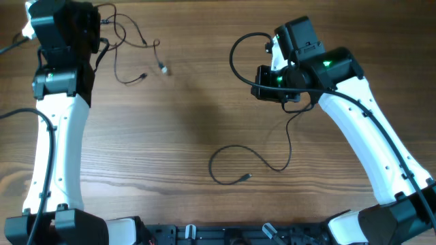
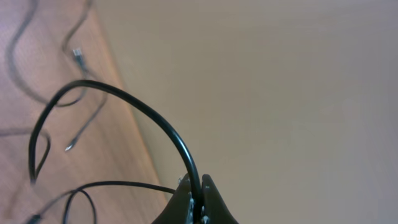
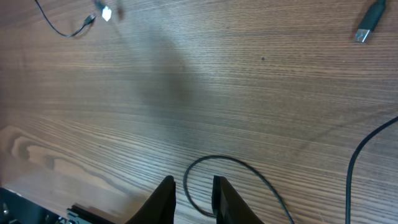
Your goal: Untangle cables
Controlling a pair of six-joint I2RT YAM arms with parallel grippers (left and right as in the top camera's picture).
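Several thin black cables (image 1: 136, 42) sprawl at upper left of the bench (image 1: 184, 109); the left claw (image 2: 196, 186) is clamped on one. Another cable (image 1: 235, 147) loops at lower centre, the right claw (image 3: 193, 185) standing apart over it.

Black cables (image 3: 214, 158) on a brown, wood-grained table (image 1: 184, 102).

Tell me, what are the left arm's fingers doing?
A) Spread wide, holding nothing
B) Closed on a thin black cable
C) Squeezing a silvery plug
B: in the left wrist view the left fingers are shut on a black cable that arches up from between them.
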